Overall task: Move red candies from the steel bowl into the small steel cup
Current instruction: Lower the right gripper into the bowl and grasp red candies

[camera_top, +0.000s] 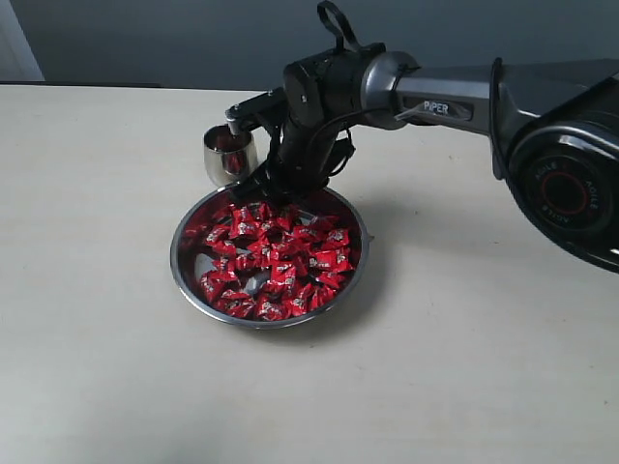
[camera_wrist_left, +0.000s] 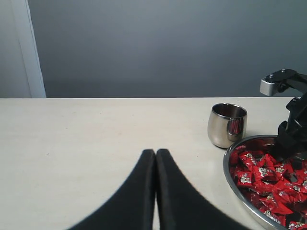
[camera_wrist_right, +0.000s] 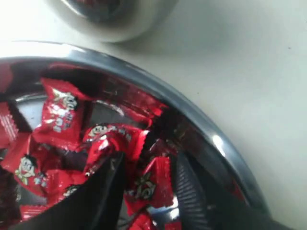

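Picking step: right gripper (camera_wrist_right: pixel 148 167), jaws spread astride one red candy (camera_wrist_right: pixel 154 184) in the steel bowl (camera_wrist_right: pixel 216 141); next, close, lift, carry to the small steel cup (camera_top: pixel 228 155); left gripper (camera_wrist_left: pixel 156 153), jaws pressed together.

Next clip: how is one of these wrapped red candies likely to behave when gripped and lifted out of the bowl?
Probably slippery: the red candies have glossy, crinkled wrappers that may slide between the right fingers. Likely light, judging by their small size. They lie heaped in the steel bowl, so a neighbour might get dragged along.
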`<state>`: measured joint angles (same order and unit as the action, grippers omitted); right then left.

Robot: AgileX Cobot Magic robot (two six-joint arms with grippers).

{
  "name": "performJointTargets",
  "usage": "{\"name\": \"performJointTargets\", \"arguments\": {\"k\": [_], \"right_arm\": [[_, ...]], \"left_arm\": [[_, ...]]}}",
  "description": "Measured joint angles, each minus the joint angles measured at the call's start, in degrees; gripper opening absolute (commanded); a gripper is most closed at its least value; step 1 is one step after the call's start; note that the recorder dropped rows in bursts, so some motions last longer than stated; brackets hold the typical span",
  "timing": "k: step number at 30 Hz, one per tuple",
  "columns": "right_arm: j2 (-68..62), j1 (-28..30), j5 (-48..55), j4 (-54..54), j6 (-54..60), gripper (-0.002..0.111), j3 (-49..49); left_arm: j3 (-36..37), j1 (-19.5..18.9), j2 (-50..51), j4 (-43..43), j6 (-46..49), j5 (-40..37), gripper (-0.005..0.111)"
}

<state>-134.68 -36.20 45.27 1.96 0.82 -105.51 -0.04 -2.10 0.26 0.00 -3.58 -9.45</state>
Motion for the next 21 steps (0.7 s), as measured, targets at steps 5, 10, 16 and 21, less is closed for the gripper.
{"name": "performJointTargets", "arguments": {"k": [5,10,16,21], "right_arm": [[-0.1,0.0,-0.7,0.0,-2.1,0.031,0.0],[-0.1,0.0,1.3,0.0,-2.3,0.020,0.0],[-0.1,0.0,1.7,0.0,-2.3,-0.001,0.0],[0.3,0.0,1.7,0.0,-2.3,-0.001,0.0]], "left_arm": [[0.0,0.0,0.0,0.0,0.0,0.0,0.000],[0.0,0.0,0.0,0.0,0.0,0.0,0.000],[0.0,0.0,0.0,0.0,0.0,0.0,0.000],[0.0,0.0,0.0,0.0,0.0,0.0,0.000]]}}
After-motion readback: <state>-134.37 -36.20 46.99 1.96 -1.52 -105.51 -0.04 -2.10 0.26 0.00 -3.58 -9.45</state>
